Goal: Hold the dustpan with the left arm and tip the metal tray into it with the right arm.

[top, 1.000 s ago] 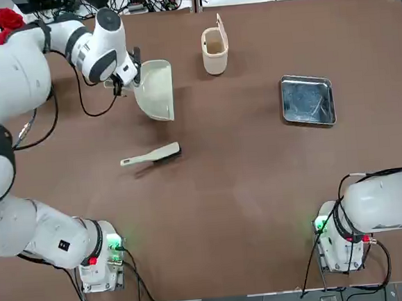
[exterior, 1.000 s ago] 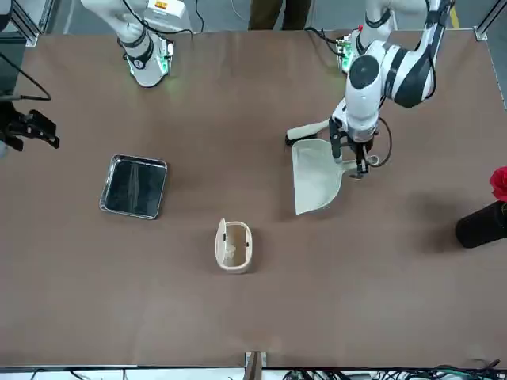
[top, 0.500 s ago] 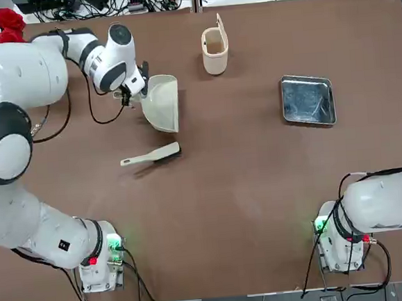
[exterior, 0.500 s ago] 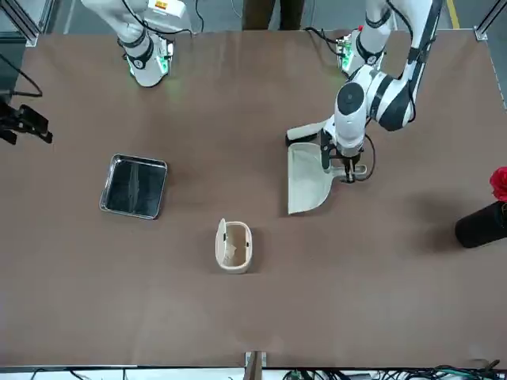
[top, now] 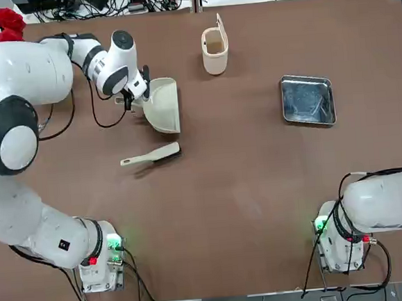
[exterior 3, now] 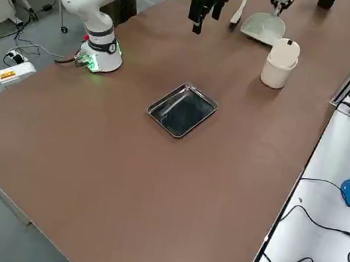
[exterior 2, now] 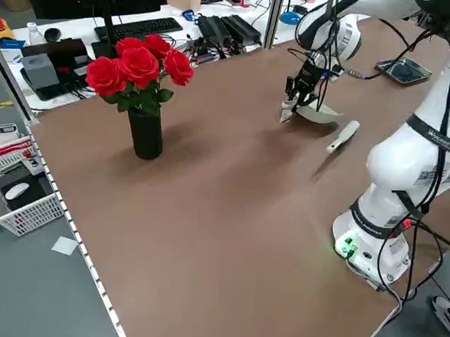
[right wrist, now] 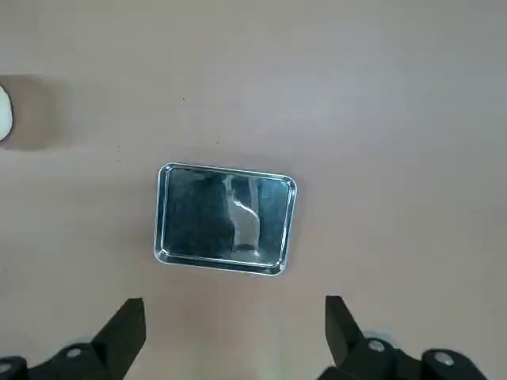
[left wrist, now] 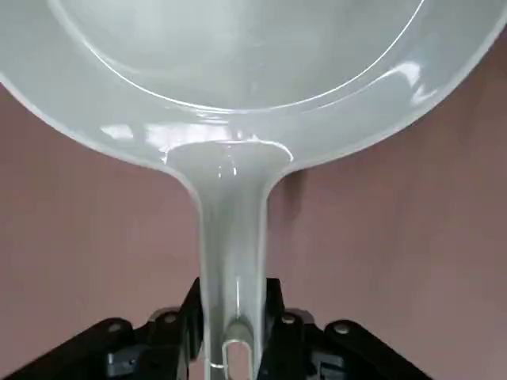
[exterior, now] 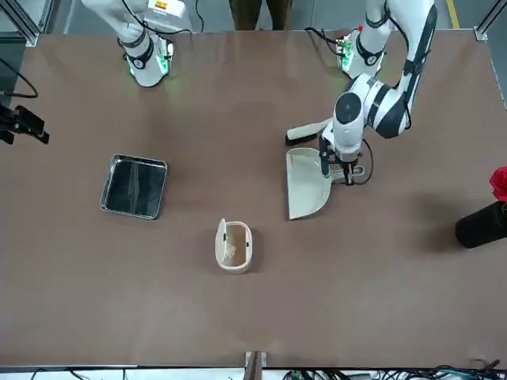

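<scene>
Cream dustpan [top: 162, 105] handle clamped in left gripper [top: 135, 98], left of tabletop's middle | steel tray [top: 308, 100] flat right of the middle | right gripper [right wrist: 234, 336] wide open, empty | keep scoop level, mouth toward tray

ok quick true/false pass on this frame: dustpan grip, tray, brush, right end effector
1. The left end effector is shut on the dustpan handle. True.
2. The metal tray is held by the right end effector. False: it lies flat on the table, the open right end effector above it.
3. The hand brush lies on the table beside the dustpan. True.
4. The cream bin is tipped over. False: it stands upright.
5. The tray sits inside the dustpan. False: they are far apart on the table.
</scene>
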Controlling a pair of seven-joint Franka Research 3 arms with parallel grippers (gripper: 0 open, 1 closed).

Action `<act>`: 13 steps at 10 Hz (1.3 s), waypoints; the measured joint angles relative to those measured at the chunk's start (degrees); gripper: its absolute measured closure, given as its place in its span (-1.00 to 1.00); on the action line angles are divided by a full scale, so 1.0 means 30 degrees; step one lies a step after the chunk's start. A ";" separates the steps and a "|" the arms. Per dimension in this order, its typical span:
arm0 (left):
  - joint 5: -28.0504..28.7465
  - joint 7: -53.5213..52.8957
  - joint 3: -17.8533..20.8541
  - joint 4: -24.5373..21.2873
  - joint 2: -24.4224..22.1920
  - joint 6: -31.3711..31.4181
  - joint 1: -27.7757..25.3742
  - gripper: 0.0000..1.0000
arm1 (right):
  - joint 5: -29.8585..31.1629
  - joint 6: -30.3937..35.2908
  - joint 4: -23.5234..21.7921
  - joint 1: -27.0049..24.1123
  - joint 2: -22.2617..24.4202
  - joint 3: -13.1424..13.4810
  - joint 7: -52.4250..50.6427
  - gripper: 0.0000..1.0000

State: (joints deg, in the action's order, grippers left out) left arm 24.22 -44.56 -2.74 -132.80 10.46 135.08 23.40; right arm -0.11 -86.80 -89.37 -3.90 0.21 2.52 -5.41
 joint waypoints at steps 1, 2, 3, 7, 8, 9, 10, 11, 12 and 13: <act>-0.0005 0.0371 -0.0215 -0.0042 0.0241 0.0000 0.0003 0.35 | -0.0004 -0.0027 -0.0009 -0.0126 0.0000 0.0003 0.0004 -1.00; -0.0005 0.0751 -0.0397 -0.0094 0.0444 0.0000 0.0004 0.35 | -0.0009 -0.0035 -0.0016 -0.0190 0.0000 0.0002 0.0004 -1.00; -0.0006 0.1048 -0.0516 -0.0121 0.0578 0.0000 0.0002 0.35 | -0.0014 -0.0059 -0.0025 -0.0216 0.0000 0.0002 0.0005 -1.00; -0.0133 0.2540 -0.0930 -0.0153 0.0565 -0.1138 -0.0132 0.05 | -0.0042 -0.0136 -0.0064 -0.0223 0.0000 -0.0022 0.0006 -1.00; -0.0458 0.2598 -0.1099 -0.0106 0.0397 -0.1191 -0.0308 -0.23 | -0.0059 -0.0162 -0.0064 -0.0222 0.0000 -0.0042 0.0006 -1.00; -0.0678 0.2618 -0.1246 -0.0014 0.0011 -0.1436 -0.0422 -0.50 | -0.0072 -0.0173 -0.0065 -0.0218 0.0000 -0.0080 0.0006 -1.00; -0.0980 0.2913 -0.1377 0.0179 -0.0583 -0.2131 -0.0467 -0.81 | -0.0076 -0.0179 -0.0067 -0.0217 0.0000 -0.0109 0.0006 -1.00; -0.1656 0.3690 -0.1573 0.0451 -0.1327 -0.2962 -0.0548 -0.96 | -0.0076 -0.0181 -0.0069 -0.0217 0.0000 -0.0114 0.0006 -1.00; -0.2286 0.4713 -0.1710 0.0701 -0.2159 -0.3576 -0.0804 -0.98 | -0.0076 -0.0185 -0.0070 -0.0217 0.0000 -0.0114 0.0005 -1.00; -0.2585 0.5744 -0.1748 0.0809 -0.3031 -0.3887 -0.1301 -0.98 | -0.0076 -0.0193 -0.0071 -0.0221 0.0000 -0.0109 0.0006 -1.00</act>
State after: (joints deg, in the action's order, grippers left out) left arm 16.47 -27.33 -7.98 -130.37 1.37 123.42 19.50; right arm -0.34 -87.37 -89.59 -4.56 0.21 2.19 -5.39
